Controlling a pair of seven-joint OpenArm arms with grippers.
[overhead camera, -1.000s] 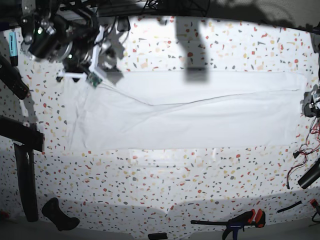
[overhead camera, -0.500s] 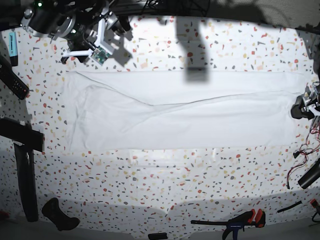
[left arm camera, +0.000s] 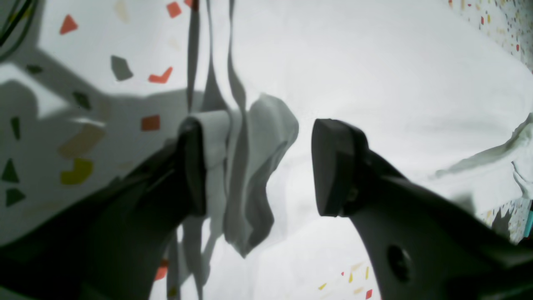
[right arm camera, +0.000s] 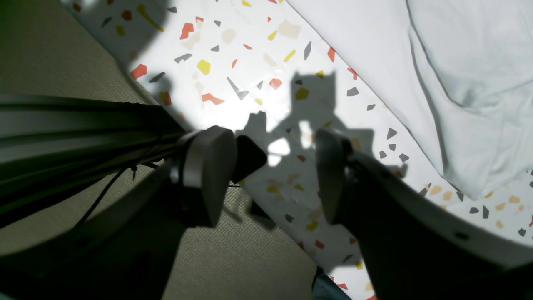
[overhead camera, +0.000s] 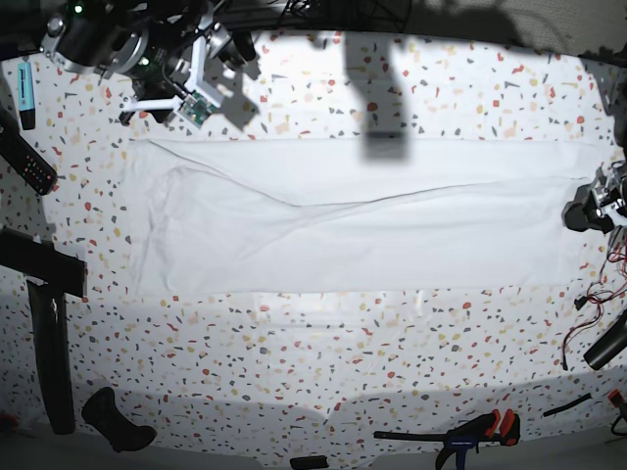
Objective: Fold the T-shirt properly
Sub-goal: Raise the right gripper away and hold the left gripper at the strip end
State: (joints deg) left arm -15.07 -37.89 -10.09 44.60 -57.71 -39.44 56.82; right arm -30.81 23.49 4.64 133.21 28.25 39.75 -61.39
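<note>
The white T-shirt [overhead camera: 362,220] lies flat on the speckled table as a long folded band running left to right. At its right end my left gripper [overhead camera: 588,211] stands open. In the left wrist view a bunched fold of the shirt [left arm camera: 254,166] stands between the left gripper's [left arm camera: 258,166] jaws, touching only the left finger [left arm camera: 193,166]. My right arm [overhead camera: 167,73] hovers past the shirt's far left corner. The right gripper [right arm camera: 270,175] is open and empty over the table edge, with the T-shirt [right arm camera: 458,83] off to its right.
Black tools [overhead camera: 49,343] and a blue marker [overhead camera: 26,93] line the left edge. A red-handled clamp [overhead camera: 480,431] lies at the front. Loose cables [overhead camera: 593,313] hang at the right. Olive floor [right arm camera: 62,41] shows beyond the table edge.
My right arm has risen a little above the shirt's far left corner and drawn back slightly, with that corner lying flat. My left gripper has come in from the right edge onto the shirt's right end.
</note>
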